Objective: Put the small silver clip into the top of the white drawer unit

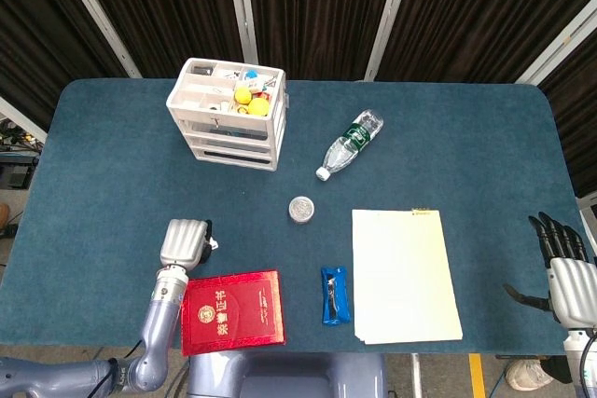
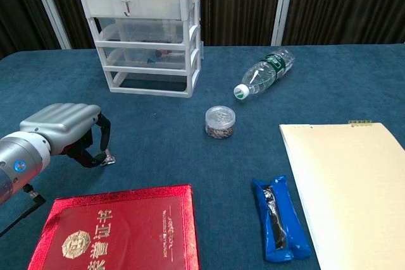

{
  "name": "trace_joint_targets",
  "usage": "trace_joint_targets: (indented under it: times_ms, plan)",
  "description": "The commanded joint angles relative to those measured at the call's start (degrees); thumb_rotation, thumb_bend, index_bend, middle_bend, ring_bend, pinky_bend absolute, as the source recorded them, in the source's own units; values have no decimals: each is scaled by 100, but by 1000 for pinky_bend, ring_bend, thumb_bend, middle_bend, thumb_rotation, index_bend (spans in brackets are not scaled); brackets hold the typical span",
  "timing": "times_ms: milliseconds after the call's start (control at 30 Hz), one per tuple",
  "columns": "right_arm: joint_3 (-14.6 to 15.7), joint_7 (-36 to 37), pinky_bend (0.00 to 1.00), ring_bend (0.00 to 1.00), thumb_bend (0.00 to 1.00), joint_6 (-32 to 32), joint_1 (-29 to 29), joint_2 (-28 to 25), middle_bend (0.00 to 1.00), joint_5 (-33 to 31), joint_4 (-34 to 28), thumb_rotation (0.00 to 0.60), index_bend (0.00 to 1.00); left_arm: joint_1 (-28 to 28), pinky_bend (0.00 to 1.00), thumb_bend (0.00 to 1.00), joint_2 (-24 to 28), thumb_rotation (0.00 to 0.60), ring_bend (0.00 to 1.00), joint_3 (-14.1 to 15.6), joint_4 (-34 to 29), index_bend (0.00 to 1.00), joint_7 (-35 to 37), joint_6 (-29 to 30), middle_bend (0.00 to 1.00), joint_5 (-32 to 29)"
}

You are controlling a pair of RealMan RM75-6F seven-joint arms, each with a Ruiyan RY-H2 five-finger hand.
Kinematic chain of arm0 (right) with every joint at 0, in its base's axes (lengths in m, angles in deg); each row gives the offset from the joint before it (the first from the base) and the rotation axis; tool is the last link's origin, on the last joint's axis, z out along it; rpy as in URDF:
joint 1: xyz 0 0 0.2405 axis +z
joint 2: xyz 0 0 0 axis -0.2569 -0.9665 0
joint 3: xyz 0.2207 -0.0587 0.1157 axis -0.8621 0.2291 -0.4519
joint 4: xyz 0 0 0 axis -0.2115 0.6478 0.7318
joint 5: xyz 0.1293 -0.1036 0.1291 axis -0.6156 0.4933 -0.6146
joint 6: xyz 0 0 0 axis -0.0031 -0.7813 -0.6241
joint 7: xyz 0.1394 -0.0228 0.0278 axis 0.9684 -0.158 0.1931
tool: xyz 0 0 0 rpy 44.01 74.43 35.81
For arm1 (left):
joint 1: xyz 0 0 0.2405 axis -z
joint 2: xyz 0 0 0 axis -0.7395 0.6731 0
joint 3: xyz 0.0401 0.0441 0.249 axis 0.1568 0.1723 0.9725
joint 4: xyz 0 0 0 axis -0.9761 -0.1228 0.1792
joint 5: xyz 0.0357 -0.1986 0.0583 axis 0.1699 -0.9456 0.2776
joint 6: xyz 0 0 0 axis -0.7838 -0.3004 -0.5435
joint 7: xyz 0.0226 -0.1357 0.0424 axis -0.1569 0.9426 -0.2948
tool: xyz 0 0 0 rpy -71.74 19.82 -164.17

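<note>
The silver clip (image 2: 109, 158) lies on the blue bench (image 1: 112, 165) left of the middle, just behind the back edge of the red booklet (image 1: 232, 310). In the head view the left hand (image 1: 184, 242) covers nearly all of it; only a pale sliver shows at the hand's right side. In the chest view the left hand (image 2: 63, 129) arches over it with the fingers (image 2: 101, 132) curled downward, their tips right at the clip. Whether they already pinch it I cannot tell; it looks to be resting on the cloth.

The clip is tiny, stiff metal and surely very light. Lying low on the felt-like cover, it gives little to get under, and its smooth surface would likely slip from a loose hold. Judging from its shape, the best purchase is a thumb-and-fingertip pinch across its raised part, pressing a little into the soft cover to get under an edge.

The white drawer unit (image 1: 227, 114) stands well apart, toward the back left of the bench, its open top tray already holding small items. The right hand (image 1: 566, 263) hangs over the front right corner, fingers apart and holding nothing.
</note>
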Motion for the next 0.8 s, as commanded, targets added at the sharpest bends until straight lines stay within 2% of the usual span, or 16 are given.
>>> trace_joint_targets:
  times_ms: [33,800]
  plan:
    - [3,1,0,0,28,0,-2,-2,0,2,-3,600,24,11,780,369,-2,600,904,17,7,539,-5,-2,1000,-4]
    - [-5,6,0,0,28,-5,-1,-3,0,-6,-9,600,24,88,780,370,-98,600,901,66,145,547,35,-36,1000,-190]
